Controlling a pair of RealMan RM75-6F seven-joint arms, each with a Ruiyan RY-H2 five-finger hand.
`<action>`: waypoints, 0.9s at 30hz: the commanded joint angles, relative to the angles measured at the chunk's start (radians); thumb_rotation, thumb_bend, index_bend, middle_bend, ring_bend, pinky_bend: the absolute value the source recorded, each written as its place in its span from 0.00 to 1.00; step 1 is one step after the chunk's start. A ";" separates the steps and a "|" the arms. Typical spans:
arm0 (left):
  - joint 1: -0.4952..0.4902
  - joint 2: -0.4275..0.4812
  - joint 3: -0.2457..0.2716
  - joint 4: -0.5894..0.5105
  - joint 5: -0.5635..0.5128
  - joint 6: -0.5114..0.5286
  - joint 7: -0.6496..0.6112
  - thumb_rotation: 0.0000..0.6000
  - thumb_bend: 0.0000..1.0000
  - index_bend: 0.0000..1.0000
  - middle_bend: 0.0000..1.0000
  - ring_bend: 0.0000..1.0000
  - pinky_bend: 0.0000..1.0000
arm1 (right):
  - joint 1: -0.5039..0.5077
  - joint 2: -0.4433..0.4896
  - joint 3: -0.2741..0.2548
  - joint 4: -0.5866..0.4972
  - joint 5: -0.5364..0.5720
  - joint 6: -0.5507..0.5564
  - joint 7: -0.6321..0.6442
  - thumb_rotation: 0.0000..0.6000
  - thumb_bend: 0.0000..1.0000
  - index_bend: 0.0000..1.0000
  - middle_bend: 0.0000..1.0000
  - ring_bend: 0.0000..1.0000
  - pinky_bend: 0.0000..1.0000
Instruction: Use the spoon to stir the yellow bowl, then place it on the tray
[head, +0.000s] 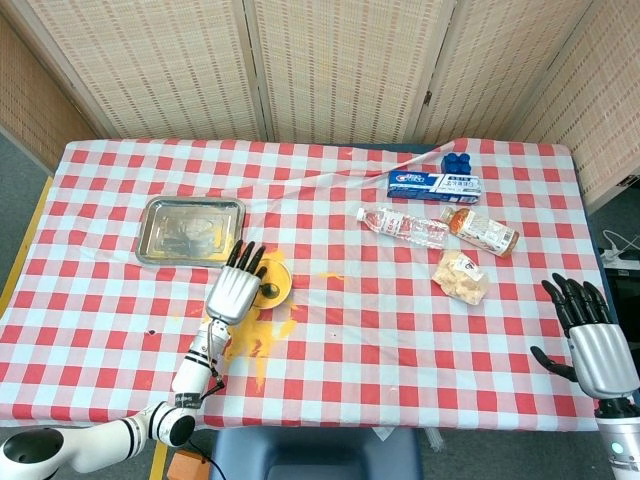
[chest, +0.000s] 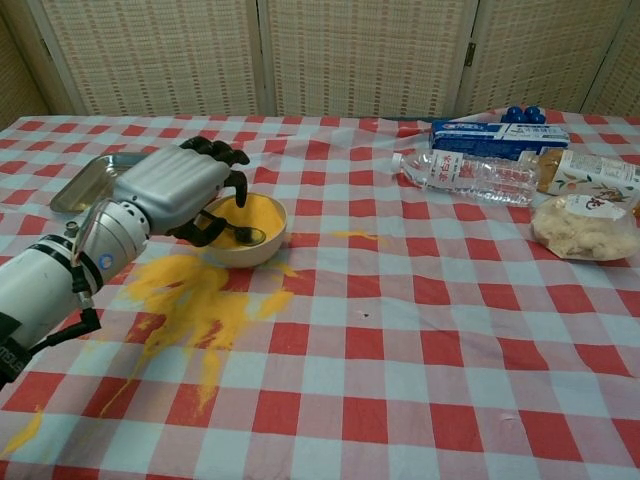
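The left hand (chest: 175, 190) pinched the spoon (chest: 243, 234), whose dark scoop sat in the powder of the yellow bowl (chest: 241, 229), left of centre in the chest view. Stirring well probably called for small, slow circles kept inside the rim, since powder (chest: 195, 295) already lay spilled on the counter (chest: 420, 330) below the bowl. The tray (head: 190, 230) waited just up-left of the hand. The right hand (head: 592, 340) hovered spread at the lower right, holding nothing.

Left hand (head: 234, 291) was over the bowl (head: 274, 281), spoon (head: 267, 292) dark beside its fingers. Yellow spill (head: 258, 338) lay below it. Tray (head: 190, 229) sat up-left. Right hand (head: 594, 340) was spread at the counter (head: 380, 330) edge, holding nothing.
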 joint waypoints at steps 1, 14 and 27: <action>0.002 0.010 0.003 -0.015 0.000 0.010 0.000 1.00 0.50 0.29 0.06 0.00 0.06 | -0.001 0.000 -0.001 -0.002 -0.002 0.001 -0.001 1.00 0.11 0.00 0.00 0.00 0.00; 0.030 0.166 -0.009 -0.144 -0.073 -0.006 0.001 1.00 0.82 0.40 0.05 0.00 0.06 | -0.009 0.003 -0.006 -0.008 -0.018 0.018 0.000 1.00 0.11 0.00 0.00 0.00 0.00; 0.012 0.198 0.013 -0.150 -0.158 -0.061 0.021 1.00 0.82 0.32 0.01 0.00 0.04 | -0.009 0.001 -0.008 -0.009 -0.026 0.018 -0.008 1.00 0.11 0.00 0.00 0.00 0.00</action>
